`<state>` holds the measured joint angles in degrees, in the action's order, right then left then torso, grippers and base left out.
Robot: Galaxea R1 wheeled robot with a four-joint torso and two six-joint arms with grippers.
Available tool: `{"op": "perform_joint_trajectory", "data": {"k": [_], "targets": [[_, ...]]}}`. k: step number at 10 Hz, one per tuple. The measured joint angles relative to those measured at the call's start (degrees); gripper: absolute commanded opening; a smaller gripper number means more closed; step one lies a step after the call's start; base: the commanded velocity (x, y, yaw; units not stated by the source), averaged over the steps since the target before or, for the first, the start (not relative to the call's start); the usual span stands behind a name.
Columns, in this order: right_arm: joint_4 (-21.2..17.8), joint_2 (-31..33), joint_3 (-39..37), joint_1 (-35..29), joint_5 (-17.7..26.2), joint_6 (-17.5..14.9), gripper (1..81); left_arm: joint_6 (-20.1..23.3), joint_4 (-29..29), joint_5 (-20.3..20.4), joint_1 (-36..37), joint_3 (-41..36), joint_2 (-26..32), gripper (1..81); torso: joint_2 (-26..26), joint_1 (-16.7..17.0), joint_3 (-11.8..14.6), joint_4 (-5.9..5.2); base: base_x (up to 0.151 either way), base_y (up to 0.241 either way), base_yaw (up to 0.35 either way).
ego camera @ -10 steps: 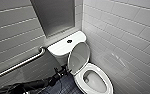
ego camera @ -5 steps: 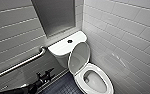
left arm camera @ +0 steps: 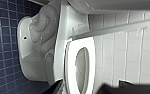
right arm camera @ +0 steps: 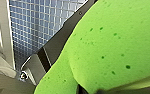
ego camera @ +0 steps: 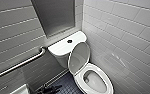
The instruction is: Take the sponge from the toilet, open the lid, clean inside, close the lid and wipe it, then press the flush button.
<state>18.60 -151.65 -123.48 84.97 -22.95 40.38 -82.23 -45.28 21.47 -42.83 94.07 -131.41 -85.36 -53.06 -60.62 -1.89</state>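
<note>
My right pincer [right arm camera: 84, 89] pinches the bright green sponge [right arm camera: 111, 45], which sits close against its wrist camera. On the toilet [ego camera: 79, 79] the white lid [ego camera: 79, 58] stands raised, leaning back on the tank [ego camera: 58, 48]. The dark flush button [ego camera: 69, 41] sits in the middle of the tank's cover. My left pincer [left arm camera: 88, 89] is low beside the toilet, and I cannot tell its state.

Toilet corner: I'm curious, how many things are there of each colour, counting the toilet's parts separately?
White: 5 (lid, seat ring, bowl, tank body, tank cover)
Green: 1 (sponge)
Dark: 1 (flush button)
Silver: 1 (grab bar)
Total: 8
</note>
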Motion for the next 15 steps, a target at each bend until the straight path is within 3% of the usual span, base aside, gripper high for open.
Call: {"op": "perform_joint_trajectory", "data": {"k": [3,5,7,8,10,12,13,15], "targets": [[9.2,2.2,-0.9,1.0,0.5,0.1,1.0,-0.8,-25.4,-0.5,-10.5,-1.6,1.8,81.1,0.0,0.0,0.0,0.00,0.000,0.000,0.000],[10.4,1.0,-2.5,1.9,0.5,0.7,1.0,-1.6,-35.3,-3.2,-19.8,-1.2,2.5,81.1,0.0,0.0,0.0,0.00,0.000,0.000,0.000],[10.2,0.2,-4.6,3.3,0.5,4.3,1.0,-1.9,-41.9,-11.7,-27.7,-0.7,-0.2,81.1,-0.1,0.0,0.1,0.00,0.000,0.000,0.000],[9.0,-0.2,-5.4,4.3,0.8,4.4,1.0,-1.9,-44.2,-15.8,-31.1,-0.3,-2.2,81.1,-0.1,0.0,0.1,0.00,0.000,0.000,0.000],[4.1,-1.6,-5.8,5.8,1.3,-0.8,1.0,-2.1,-47.4,-19.6,-35.7,2.3,-7.4,81.1,-0.1,0.0,0.1,0.00,0.000,0.000,0.000],[-7.6,-2.7,-5.8,7.1,1.5,-15.9,1.0,-2.5,-48.7,-20.8,-37.4,7.0,-10.4,81.1,-0.1,0.0,0.2,0.00,0.000,0.000,0.000],[-11.7,-2.9,-5.8,8.0,0.5,-20.1,1.0,-2.7,-49.1,-21.5,-37.9,9.4,-11.8,81.1,-0.1,0.0,0.2,0.00,0.000,0.000,0.000],[-14.5,-3.4,-5.1,10.2,0.3,-22.4,1.0,-2.9,-49.7,-21.6,-39.8,12.8,-14.2,81.1,-0.1,0.0,0.2,0.00,0.000,0.000,0.000]]}}
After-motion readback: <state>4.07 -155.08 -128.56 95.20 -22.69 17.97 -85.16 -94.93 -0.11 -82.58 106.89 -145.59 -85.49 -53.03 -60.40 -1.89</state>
